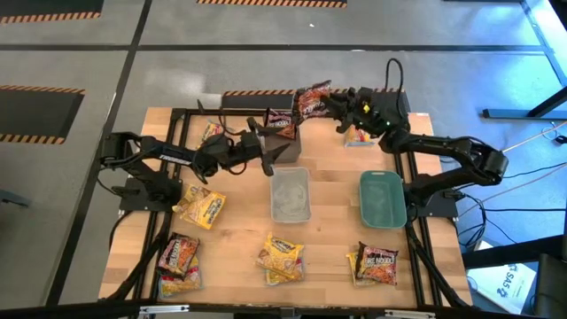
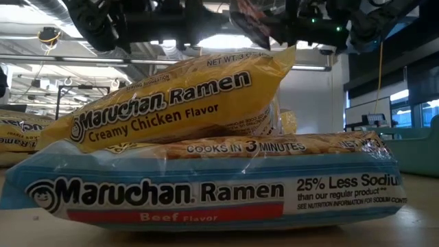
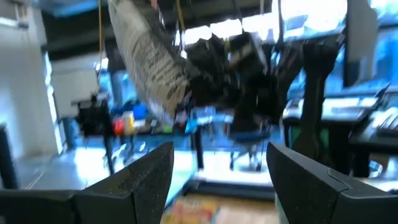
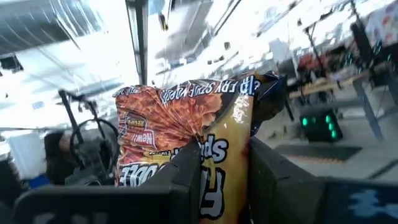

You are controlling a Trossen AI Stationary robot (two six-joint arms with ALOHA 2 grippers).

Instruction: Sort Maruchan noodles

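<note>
Table: a wooden top is carrying three bins and scattered noodle packets, with both arms reaching in from the left and right sides.
Right arm: it is stretching from the table's right edge toward the far middle, above the dark grey bin.
Left arm: it is lying along the far left part of the table, its wrist pointing at the same dark grey bin.
Teal bin: it is sitting right of centre, with nothing visible inside.
Clear bin: it is sitting at the centre, just near of the dark grey bin.
Right gripper: its fingers are pinching a dark brown-red packet narrowly and holding it in the air over the far edge of the table.
Left gripper: its jaws are standing wide apart with nothing between them, just beside the dark grey bin.
Packet in the dark grey bin: a dark brown-red one is standing up out of the bin.
Near-edge packets: a yellow Creamy Chicken packet is lying tilted on a blue Beef packet in the low view.
Other packets: yellow ones are lying at the left, dark ones at the near left and near right.
</note>
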